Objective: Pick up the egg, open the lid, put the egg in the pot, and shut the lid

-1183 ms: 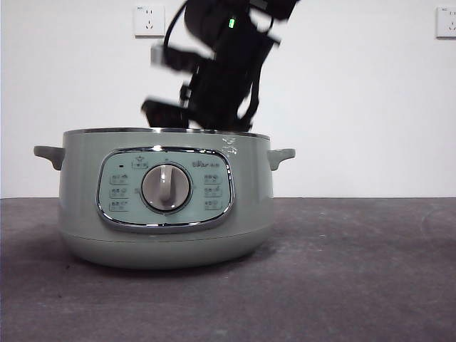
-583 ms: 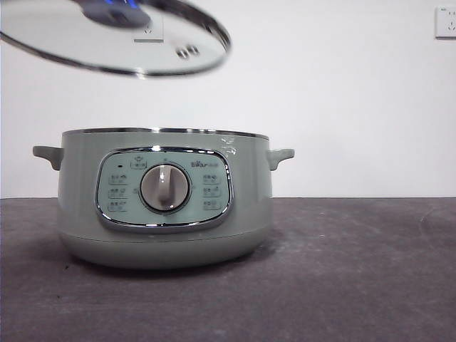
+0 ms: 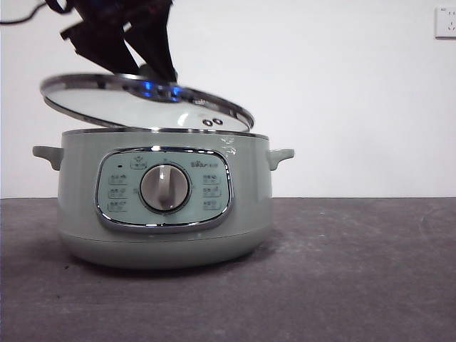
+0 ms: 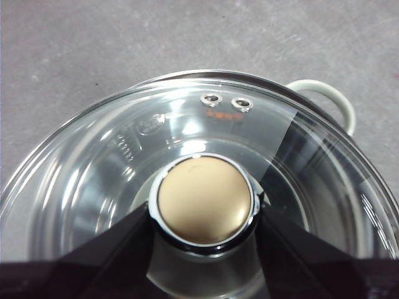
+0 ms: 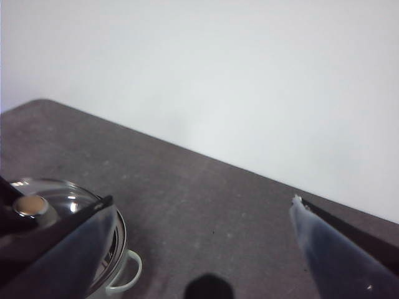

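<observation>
Both jaws of my left gripper (image 4: 202, 215) clamp the knob of the lid (image 3: 107, 103); lid tilted just above the pot (image 3: 165, 196) rim; right gripper (image 5: 199, 224) spread apart, well aside; egg hidden from me.

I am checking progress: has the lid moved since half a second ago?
Yes. The lid came down toward the pot rim, held tilted by the left gripper.

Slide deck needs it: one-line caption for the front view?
Left tool holds the glass lid by its knob, tilted just above the rim of the sage-green pot; egg not visible.
</observation>
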Tool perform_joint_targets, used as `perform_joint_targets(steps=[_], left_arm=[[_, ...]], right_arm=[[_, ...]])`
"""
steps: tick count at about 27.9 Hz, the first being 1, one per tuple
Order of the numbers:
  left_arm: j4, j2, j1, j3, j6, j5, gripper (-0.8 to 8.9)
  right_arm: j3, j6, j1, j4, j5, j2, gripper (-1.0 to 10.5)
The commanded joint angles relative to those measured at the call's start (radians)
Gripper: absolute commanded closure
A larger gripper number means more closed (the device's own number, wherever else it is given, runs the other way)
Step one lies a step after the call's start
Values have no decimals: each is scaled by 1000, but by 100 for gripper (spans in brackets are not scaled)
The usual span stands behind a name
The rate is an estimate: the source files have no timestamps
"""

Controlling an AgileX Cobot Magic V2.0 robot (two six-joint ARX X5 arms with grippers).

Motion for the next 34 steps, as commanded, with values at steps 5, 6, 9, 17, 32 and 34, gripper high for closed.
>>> perform_joint_targets(steps=[5, 6, 9, 17, 32, 34], left_arm=[[70, 37, -8, 9, 6, 21, 822], [70, 40, -9, 9, 4, 20, 822], [68, 42, -18, 9, 0, 21, 822], [61, 47, -29, 9, 0, 20, 822], [27, 106, -35, 9, -26, 23, 807], [15, 106, -36, 9, -26, 23, 754]], right_arm=[[1, 10, 0, -8, 3, -35, 474], [1, 10, 0, -11, 3, -35, 474], [1, 9, 0, -21, 3, -34, 474], [1, 9, 0, -40, -3, -21, 474], [1, 10, 0, -103, -5, -10, 474], [1, 10, 0, -112, -5, -9, 474]])
